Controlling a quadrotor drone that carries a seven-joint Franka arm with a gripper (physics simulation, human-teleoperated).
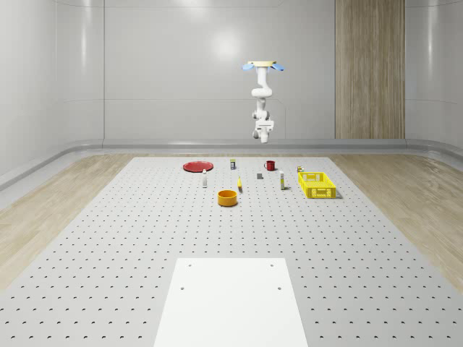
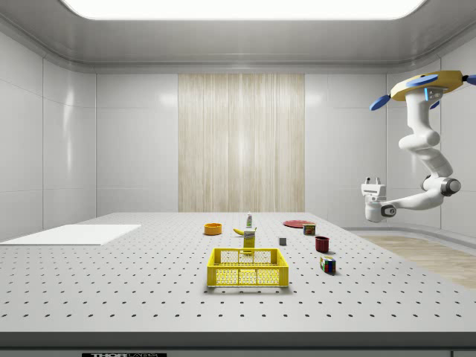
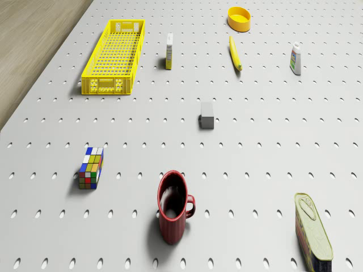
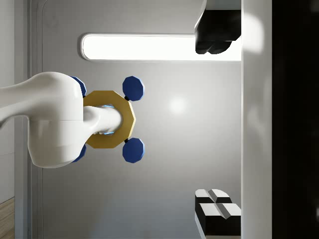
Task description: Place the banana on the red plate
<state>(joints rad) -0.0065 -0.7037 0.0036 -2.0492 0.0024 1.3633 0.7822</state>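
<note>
Drone view: banana [image 3: 235, 53] lengthwise toward orange bowl [image 3: 239, 18].

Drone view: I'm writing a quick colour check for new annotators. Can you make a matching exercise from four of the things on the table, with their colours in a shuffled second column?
Things:
1. banana
2. mug
3. small block
4. puzzle cube

Colours:
A. dark red
B. many colours
C. yellow
D. grey

Pairs: 1-C, 2-A, 3-D, 4-B
</note>
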